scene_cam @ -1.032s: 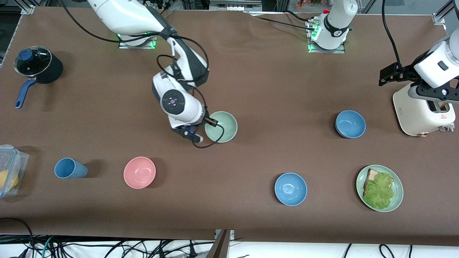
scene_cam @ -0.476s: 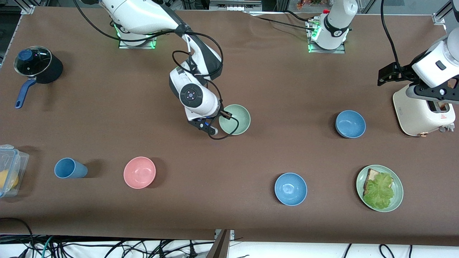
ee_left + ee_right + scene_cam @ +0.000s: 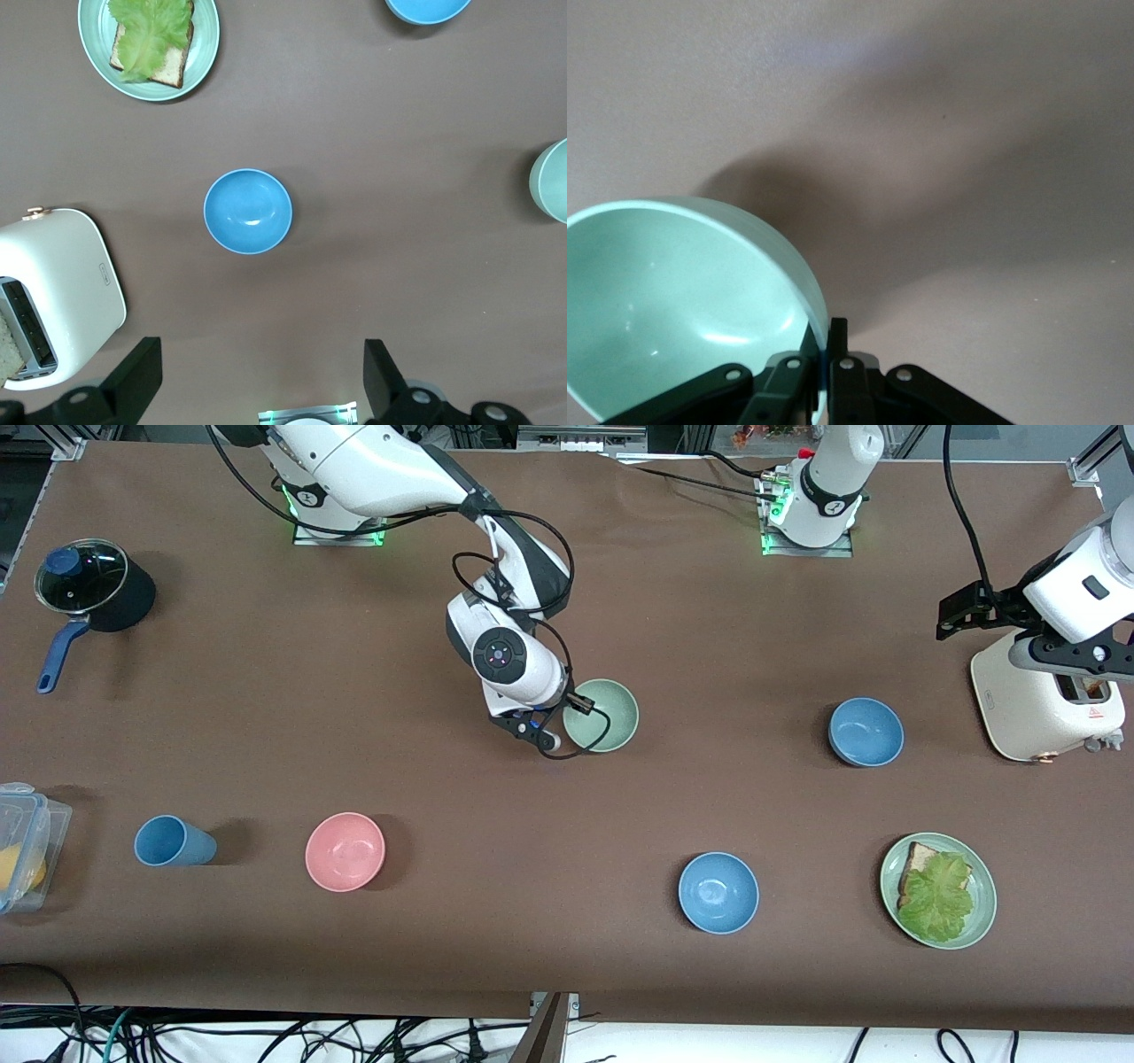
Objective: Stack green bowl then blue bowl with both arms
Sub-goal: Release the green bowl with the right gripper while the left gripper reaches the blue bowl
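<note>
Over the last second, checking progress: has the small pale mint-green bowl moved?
Yes. The small pale mint-green bowl moved toward the sky-blue bowl beside the toaster.

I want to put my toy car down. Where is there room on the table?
Lots of bare table lies between the pink bowl and the nearer blue bowl. More lies between the pot and the right arm. It is crowded around the toaster, the plate and the farther blue bowl.

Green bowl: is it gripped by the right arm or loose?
Gripped. The right gripper has its jaws shut on the green bowl at the rim, one inside, one outside.
</note>
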`<control>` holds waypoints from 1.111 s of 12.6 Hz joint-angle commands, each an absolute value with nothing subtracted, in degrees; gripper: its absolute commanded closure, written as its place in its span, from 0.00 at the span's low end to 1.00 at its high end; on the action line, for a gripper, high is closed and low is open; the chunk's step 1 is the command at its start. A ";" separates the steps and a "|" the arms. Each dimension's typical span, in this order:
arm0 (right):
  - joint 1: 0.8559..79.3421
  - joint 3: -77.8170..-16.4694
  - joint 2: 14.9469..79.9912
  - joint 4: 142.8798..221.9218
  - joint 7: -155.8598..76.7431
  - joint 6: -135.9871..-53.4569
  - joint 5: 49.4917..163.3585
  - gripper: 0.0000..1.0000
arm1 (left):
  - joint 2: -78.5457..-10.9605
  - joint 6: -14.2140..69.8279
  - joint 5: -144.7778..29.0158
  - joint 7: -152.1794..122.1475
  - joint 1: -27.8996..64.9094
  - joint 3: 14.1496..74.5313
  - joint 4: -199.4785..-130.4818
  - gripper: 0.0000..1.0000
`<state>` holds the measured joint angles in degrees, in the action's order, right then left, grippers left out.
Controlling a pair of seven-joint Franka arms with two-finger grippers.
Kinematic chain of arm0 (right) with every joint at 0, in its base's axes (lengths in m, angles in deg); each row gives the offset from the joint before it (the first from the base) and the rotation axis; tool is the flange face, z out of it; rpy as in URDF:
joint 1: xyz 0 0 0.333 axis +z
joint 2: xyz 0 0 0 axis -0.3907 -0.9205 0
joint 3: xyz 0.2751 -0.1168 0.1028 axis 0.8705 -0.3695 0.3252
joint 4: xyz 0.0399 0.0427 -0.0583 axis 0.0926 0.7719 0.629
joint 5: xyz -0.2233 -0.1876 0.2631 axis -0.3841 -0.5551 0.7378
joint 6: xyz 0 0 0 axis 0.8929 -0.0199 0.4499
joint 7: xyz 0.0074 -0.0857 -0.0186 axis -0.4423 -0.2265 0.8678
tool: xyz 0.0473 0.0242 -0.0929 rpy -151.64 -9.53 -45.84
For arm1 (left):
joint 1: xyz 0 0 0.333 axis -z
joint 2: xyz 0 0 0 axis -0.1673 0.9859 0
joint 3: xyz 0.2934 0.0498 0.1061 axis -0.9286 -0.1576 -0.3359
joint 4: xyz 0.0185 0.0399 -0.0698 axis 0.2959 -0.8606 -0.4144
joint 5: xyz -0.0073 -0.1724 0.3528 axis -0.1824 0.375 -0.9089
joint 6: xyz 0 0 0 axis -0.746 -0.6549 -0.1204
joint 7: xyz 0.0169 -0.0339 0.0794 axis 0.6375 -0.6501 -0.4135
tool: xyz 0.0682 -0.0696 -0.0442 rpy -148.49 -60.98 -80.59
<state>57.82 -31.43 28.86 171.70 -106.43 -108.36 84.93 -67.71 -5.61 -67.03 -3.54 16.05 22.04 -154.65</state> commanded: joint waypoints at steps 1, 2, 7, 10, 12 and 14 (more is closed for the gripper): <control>58.77 -31.94 27.69 170.13 -106.82 -108.56 86.28 1.00 | -66.95 -3.85 -66.87 -3.20 15.70 22.06 -153.25 0.00; 58.77 -31.94 27.60 170.13 -106.82 -108.56 86.28 0.88 | -66.95 -1.75 -66.96 -3.20 15.70 22.06 -153.51 0.00; 57.90 -32.64 29.35 165.93 -105.50 -104.81 85.58 0.00 | -66.42 1.26 -66.08 -3.20 15.95 22.23 -154.56 0.00; 54.65 -33.96 29.36 157.14 -101.66 -90.94 82.25 0.00 | -63.01 4.31 -66.61 -3.20 16.31 22.24 -154.83 0.00; 50.54 -34.22 30.58 154.32 -93.50 -84.51 81.18 0.00 | -61.84 6.96 -66.79 -3.20 14.39 22.15 -160.42 0.00; 43.78 -34.22 32.60 154.13 -82.35 -79.76 81.18 0.00 | -62.90 8.98 -66.26 -2.94 10.70 22.06 -164.83 0.00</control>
